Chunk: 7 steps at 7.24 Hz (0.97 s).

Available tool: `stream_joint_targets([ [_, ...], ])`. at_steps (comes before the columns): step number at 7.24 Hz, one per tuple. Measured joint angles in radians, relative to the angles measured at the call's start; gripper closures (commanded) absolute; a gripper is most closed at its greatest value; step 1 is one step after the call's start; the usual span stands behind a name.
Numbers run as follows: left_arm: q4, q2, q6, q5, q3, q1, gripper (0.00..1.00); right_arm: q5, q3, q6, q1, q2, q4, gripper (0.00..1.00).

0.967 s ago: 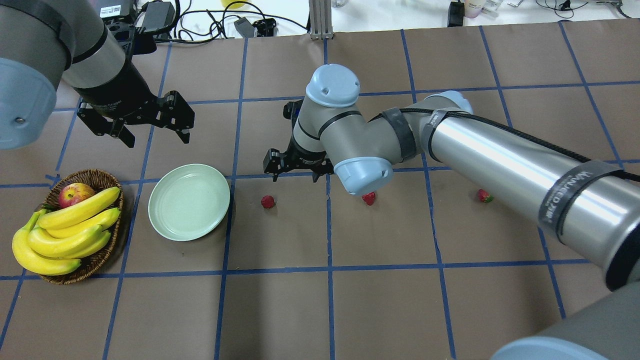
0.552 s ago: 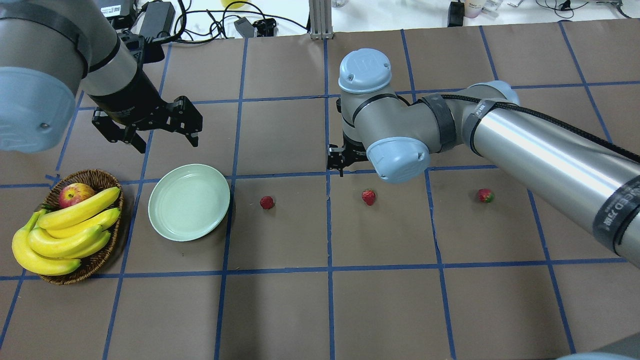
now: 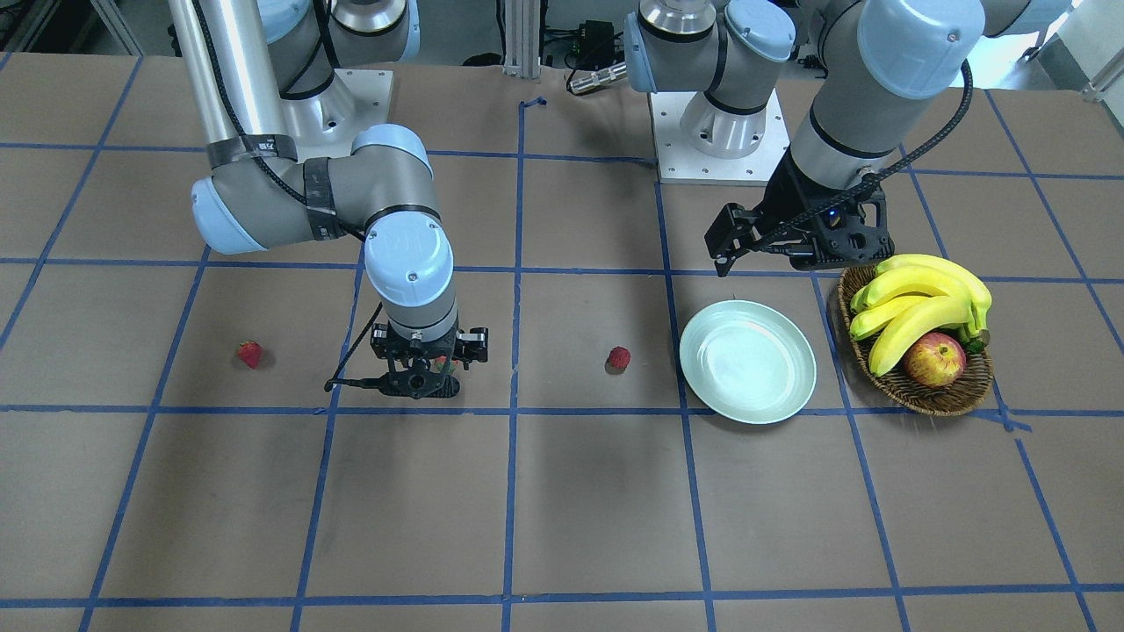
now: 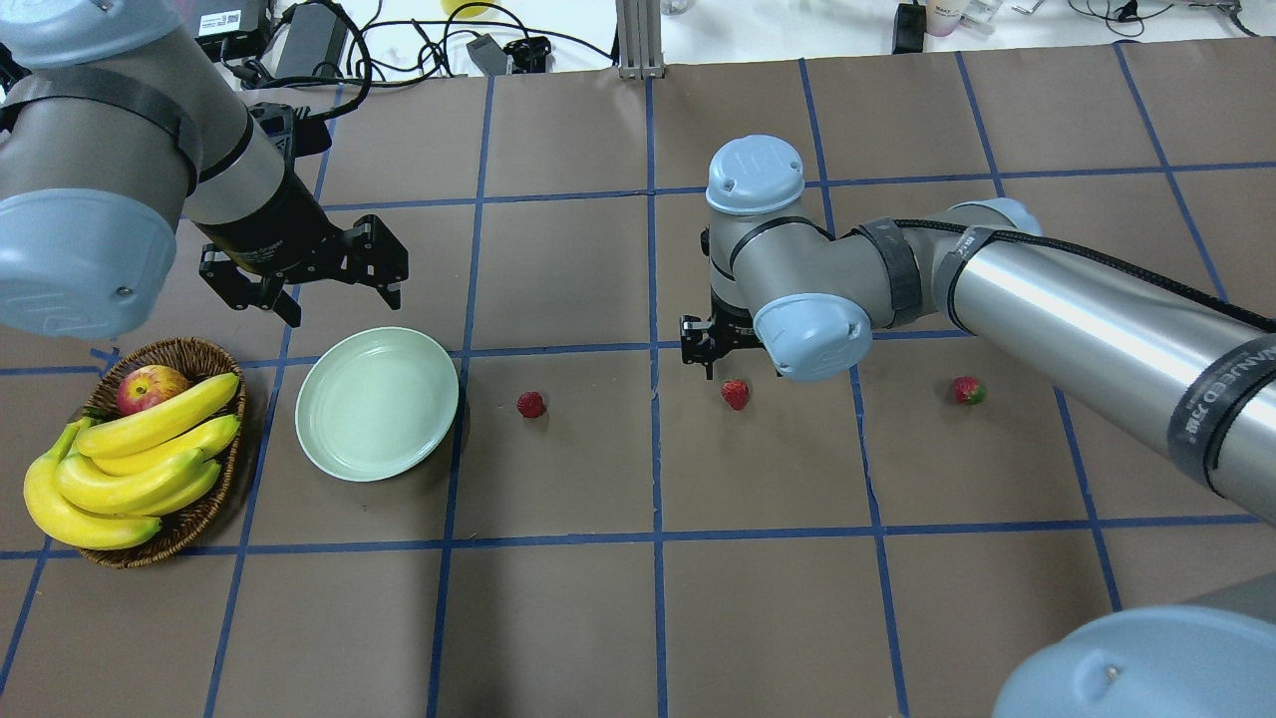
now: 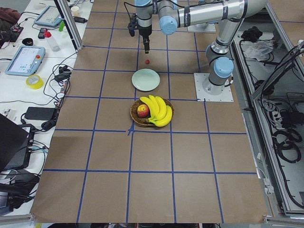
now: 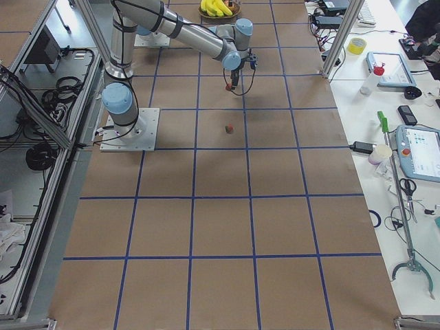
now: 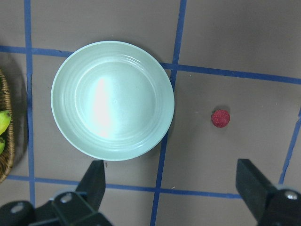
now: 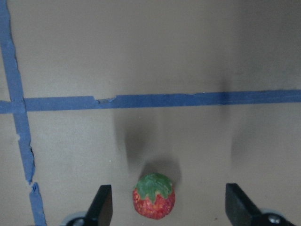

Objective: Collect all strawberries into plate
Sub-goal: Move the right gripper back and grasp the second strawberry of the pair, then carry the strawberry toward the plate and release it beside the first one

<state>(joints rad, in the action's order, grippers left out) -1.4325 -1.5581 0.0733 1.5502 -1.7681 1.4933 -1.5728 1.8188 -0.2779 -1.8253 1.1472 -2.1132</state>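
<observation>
Right claw (image 4: 710, 351) just slid across to the middle strawberry (image 8: 154, 197), fingers spread with it lined up between. First pickup looks close, plate (image 4: 377, 403) empty.

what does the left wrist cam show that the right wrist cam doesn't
Only the left wrist view: the empty plate, the basket edge, and the strawberry nearest the plate, lying on the table beyond the open left hand.

Only the right wrist view: the middle strawberry, green cap showing, between the fingers of the open right hand.

Both: brown table paper with blue tape lines, and a strawberry not yet gripped.
</observation>
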Motion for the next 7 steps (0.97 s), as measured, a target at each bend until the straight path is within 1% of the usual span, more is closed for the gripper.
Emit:
stream_joint_targets([
  [1, -0.016, -0.005, 0.005, 0.000, 0.005, -0.005, 0.00, 0.018, 0.009, -0.001, 0.001, -0.014, -0.001, 0.47],
  [2, -0.021, -0.010, 0.009, 0.001, 0.005, -0.009, 0.00, 0.028, 0.018, 0.006, 0.002, -0.024, 0.000, 0.90],
  [3, -0.026, -0.013, 0.010, 0.001, 0.001, -0.013, 0.00, 0.031, 0.019, 0.023, 0.003, -0.028, 0.004, 1.00],
  [5, -0.038, -0.004, 0.012, 0.003, 0.006, -0.015, 0.00, 0.038, 0.016, 0.046, 0.003, -0.027, 0.011, 1.00],
  [6, -0.051, 0.005, 0.011, 0.003, 0.012, -0.017, 0.00, 0.085, 0.014, 0.045, 0.003, -0.021, 0.012, 1.00],
  [7, -0.060, 0.007, 0.008, 0.002, 0.015, -0.019, 0.00, 0.213, 0.012, 0.038, 0.002, -0.010, 0.007, 1.00],
])
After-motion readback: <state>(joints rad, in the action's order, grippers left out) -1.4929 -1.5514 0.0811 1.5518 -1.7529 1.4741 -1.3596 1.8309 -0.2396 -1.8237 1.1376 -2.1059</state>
